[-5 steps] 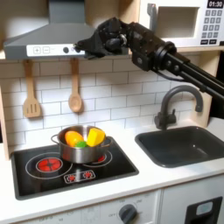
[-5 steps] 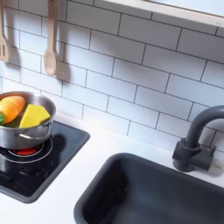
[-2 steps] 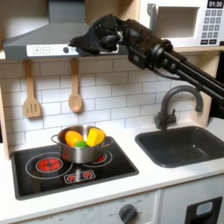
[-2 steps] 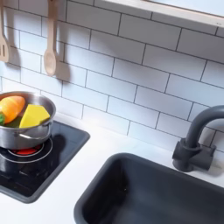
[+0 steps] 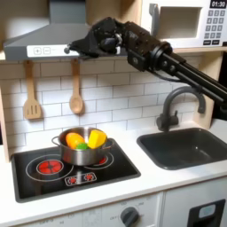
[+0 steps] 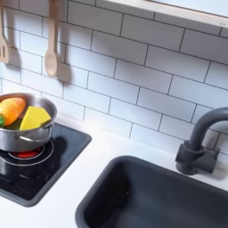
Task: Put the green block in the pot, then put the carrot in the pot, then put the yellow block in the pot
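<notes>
The steel pot [image 5: 81, 156] stands on the right burner of the toy stove, and it also shows at the second exterior view's left edge as the pot [image 6: 23, 137]. Inside it lie the orange carrot [image 5: 73, 139], the yellow block [image 5: 96, 137] and a bit of the green block [image 5: 82, 145] between them. The second exterior view shows the carrot [image 6: 12, 109] leaning beside the yellow block [image 6: 36, 118]. My gripper [image 5: 74, 50] hangs high above the pot, in front of the range hood, holding nothing that I can see. Its dark jaws are too blurred to judge.
A black cooktop [image 5: 106, 168] holds the pot. A dark sink [image 5: 182, 146] with a curved faucet [image 5: 173, 102] lies at the first exterior view's right. Wooden utensils [image 5: 76, 93] hang on the tiled wall. The hood [image 5: 40, 40] and microwave [image 5: 182, 19] are overhead.
My arm has swung toward the first exterior view's left, staying high by the hood. The pot and the toys in it have not moved.
</notes>
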